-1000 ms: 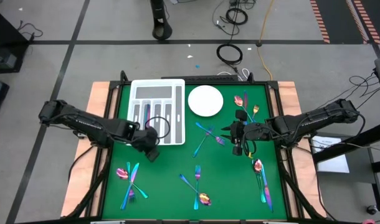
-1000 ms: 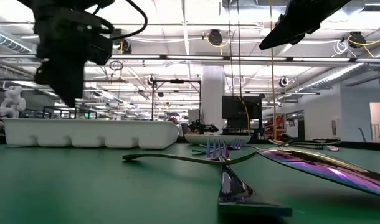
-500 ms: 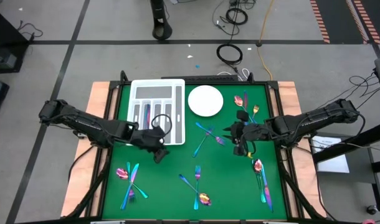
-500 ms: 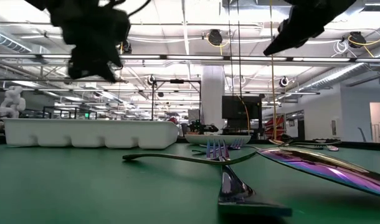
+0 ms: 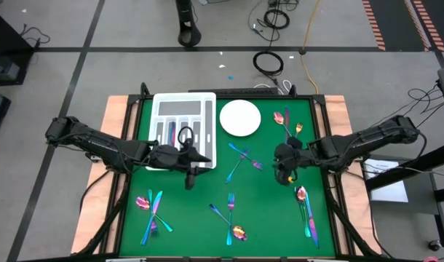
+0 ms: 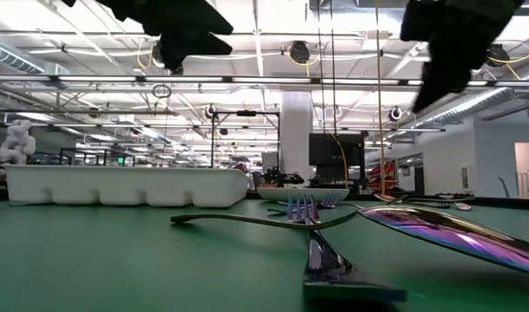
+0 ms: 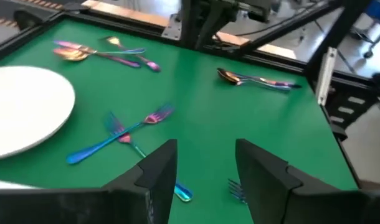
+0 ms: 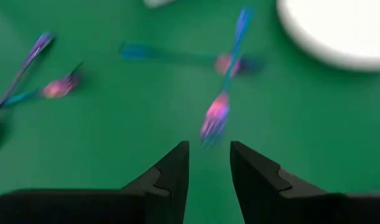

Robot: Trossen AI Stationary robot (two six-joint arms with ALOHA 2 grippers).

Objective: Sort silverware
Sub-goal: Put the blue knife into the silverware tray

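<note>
Right now the left gripper [image 5: 191,175] hangs above the green table [image 5: 207,189] just in front of the white divided tray [image 5: 184,129], near the tray's right front corner, and its two dark fingers [image 7: 157,171] stand apart with nothing between them. Over on the other side, the right gripper [image 5: 283,175] hovers over the mat right of centre, and its fingers [image 8: 173,168] too stand parted, with only bare green showing in the gap. Neither one is carrying a piece. Between the two arms lies a crossed pair of forks [image 5: 240,159], blue handles and pink-purple tines, just below the round white plate [image 5: 240,117]; the right wrist view looks down on that same pair [image 8: 222,93], blurred. Past the right gripper, near the far right corner, a small cluster of silverware [image 5: 286,122] sits beside the plate, with a gold fork head among it. Closer to the front on the right, a spoon and knife [image 5: 306,211] lie side by side. At the front centre there is another group [image 5: 230,217], a fork crossed over other pieces, and at the front left a third bundle [image 5: 151,211] with a pink spoon bowl. One pink piece [image 5: 172,133] already lies in a tray slot.
</note>
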